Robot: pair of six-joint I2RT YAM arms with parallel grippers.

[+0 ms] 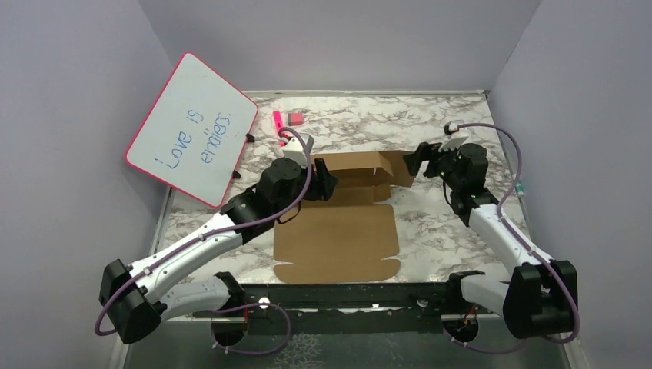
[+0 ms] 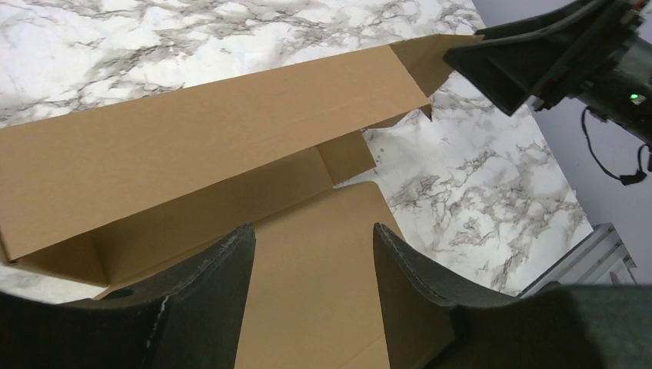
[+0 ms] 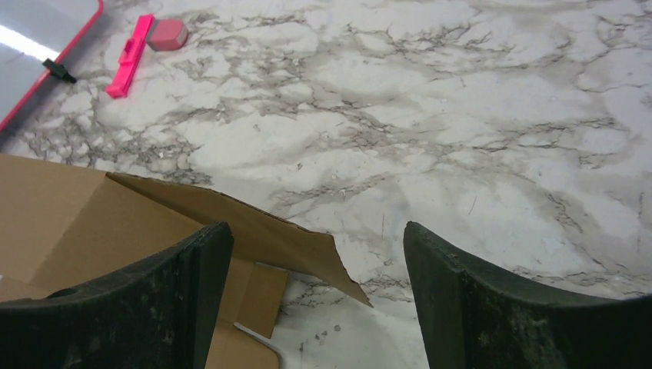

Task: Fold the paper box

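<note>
The paper box [image 1: 338,238] is a brown cardboard blank lying in the middle of the marble table, its near panel flat and its far panels partly raised [image 1: 361,171]. My left gripper [image 1: 327,184] is open and empty at the left end of the raised part; its view shows the raised panel [image 2: 207,131] ahead and the flat panel [image 2: 315,261] between its fingers. My right gripper [image 1: 415,160] is open and empty at the box's far right corner flap [image 3: 254,231], which pokes between its fingers without being held.
A pink-framed whiteboard [image 1: 192,129] with blue writing leans at the back left. A pink marker [image 1: 277,121] and a pink eraser [image 1: 295,118] lie on the table behind the box; they also show in the right wrist view [image 3: 131,55]. Grey walls close in three sides.
</note>
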